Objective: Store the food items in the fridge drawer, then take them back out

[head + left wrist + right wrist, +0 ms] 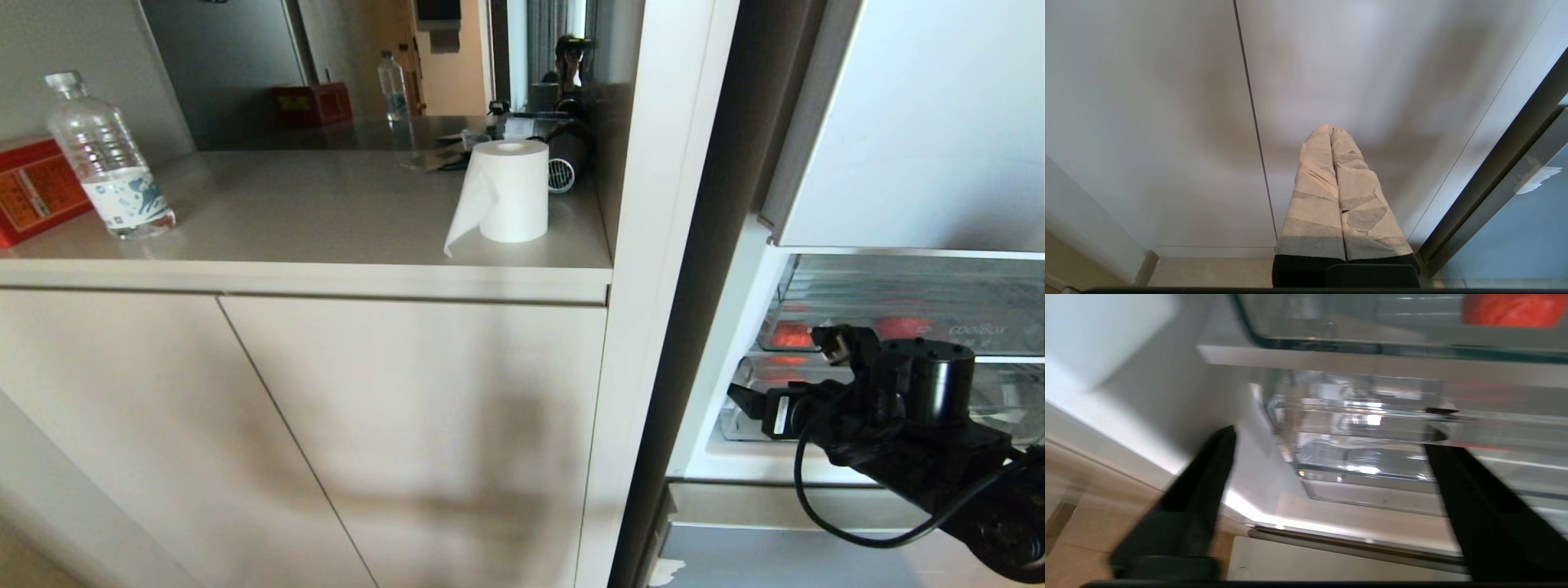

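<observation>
Two red food items [790, 335] [1515, 309] lie inside the upper clear fridge drawer [971, 331], marked coolBox, which sits pushed in. My right gripper [777, 365] [1331, 435] hovers open just in front of the fridge. It is level with the lower clear bin [1012, 400] [1355, 428] and below the food. Nothing lies between its black fingers [1208, 490]. My left gripper [1331, 130], its fingers wrapped in pale tape, is shut and empty. It hangs parked before a beige cabinet door.
The fridge's left wall [702, 245] stands close beside the right gripper, and a silver-blue panel [784, 563] lies below it. On the counter [326, 212] to the left stand a toilet roll [510, 192], a water bottle [106, 159] and a red box [33, 196].
</observation>
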Available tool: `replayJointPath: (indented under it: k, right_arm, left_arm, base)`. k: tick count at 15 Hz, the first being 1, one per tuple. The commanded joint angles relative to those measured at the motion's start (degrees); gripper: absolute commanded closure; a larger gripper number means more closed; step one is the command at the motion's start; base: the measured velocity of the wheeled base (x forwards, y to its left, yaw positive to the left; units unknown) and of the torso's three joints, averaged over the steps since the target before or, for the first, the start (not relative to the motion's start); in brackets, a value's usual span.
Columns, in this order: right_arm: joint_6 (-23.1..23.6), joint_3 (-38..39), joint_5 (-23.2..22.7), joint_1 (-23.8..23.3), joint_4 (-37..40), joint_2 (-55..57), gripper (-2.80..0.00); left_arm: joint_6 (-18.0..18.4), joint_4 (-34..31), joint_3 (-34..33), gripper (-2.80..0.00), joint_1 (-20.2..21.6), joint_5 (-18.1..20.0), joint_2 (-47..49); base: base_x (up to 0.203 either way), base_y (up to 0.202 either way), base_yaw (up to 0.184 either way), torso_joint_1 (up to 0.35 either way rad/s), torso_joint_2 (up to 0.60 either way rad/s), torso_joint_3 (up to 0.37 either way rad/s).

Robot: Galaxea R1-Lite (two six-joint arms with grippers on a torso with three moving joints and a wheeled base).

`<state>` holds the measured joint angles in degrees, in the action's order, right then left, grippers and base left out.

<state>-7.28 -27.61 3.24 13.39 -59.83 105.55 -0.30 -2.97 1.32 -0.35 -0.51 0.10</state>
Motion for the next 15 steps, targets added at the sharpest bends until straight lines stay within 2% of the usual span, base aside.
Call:
replayJointPath:
  k: [1, 5, 15]
  right_arm:
    - [-0.1, -0.3, 0.0, 1.3, -0.2, 0.3, 0.00]
    - [-0.2, -0.9, 2.2, 4.0, -0.2, 0.3, 0.00]
    - [-0.7, 1.2, 2.2, 4.1, -0.2, -2.3, 0.00]
  left_arm:
    - [0.0, 0.0, 0.0, 0.00, 0.0, 0.0, 0.1]
    - [0.0, 0.0, 0.0, 0.00, 0.0, 0.0, 0.0]
    - [0.0, 0.0, 0.0, 0.00, 0.0, 0.0, 0.1]
  base:
    - [0.000, 0.000, 0.000, 0.000, 0.00, 0.000]
    - [0.000, 0.000, 0.000, 0.000, 0.00, 0.000]
    - [0.000, 0.000, 0.000, 0.000, 0.00, 0.000]
